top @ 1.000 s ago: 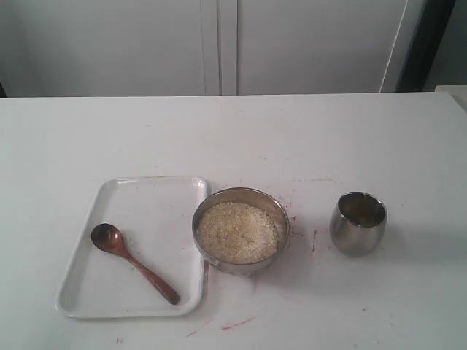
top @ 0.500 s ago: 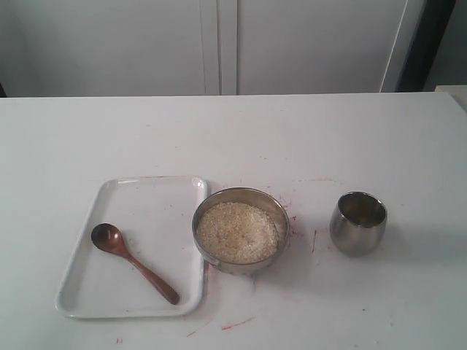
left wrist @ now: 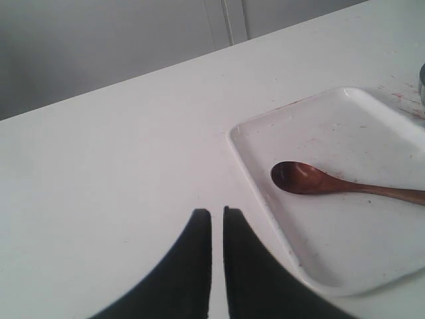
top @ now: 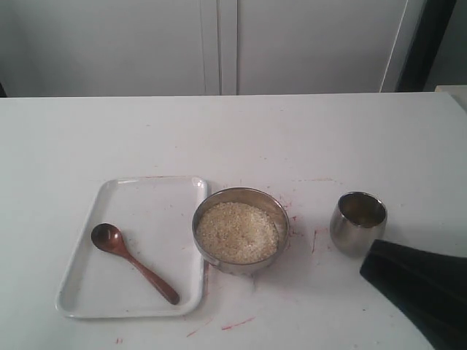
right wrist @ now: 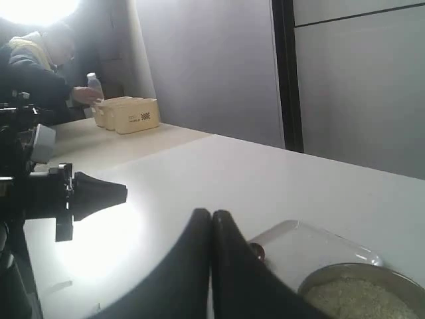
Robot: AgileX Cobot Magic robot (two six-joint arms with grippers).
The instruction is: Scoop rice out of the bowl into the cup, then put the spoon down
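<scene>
The dark wooden spoon (top: 133, 263) lies on a white tray (top: 157, 191), with its round end toward the tray's left edge. The steel bowl (top: 241, 200) to the right of the tray is full of pale rice (top: 238, 232). The rounded steel cup (top: 357, 222) stands upright further right. My right gripper (top: 373, 257) comes in at the lower right, just in front of the cup, and is shut on nothing (right wrist: 212, 214). My left gripper (left wrist: 216, 212) hovers over bare table beside the tray (left wrist: 255, 163), its fingers nearly together and empty. The spoon (left wrist: 319, 181) lies off to its side.
The white table carries faint red marks around the bowl. The right wrist view shows the tray corner (right wrist: 312, 240), the rice bowl (right wrist: 358, 292), dark hardware of the other arm (right wrist: 73, 194), and a person and boxes (right wrist: 129, 114) at a far table.
The right gripper has entered the exterior view at the lower right near the cup. The spoon, bowl, cup and tray have not moved.
</scene>
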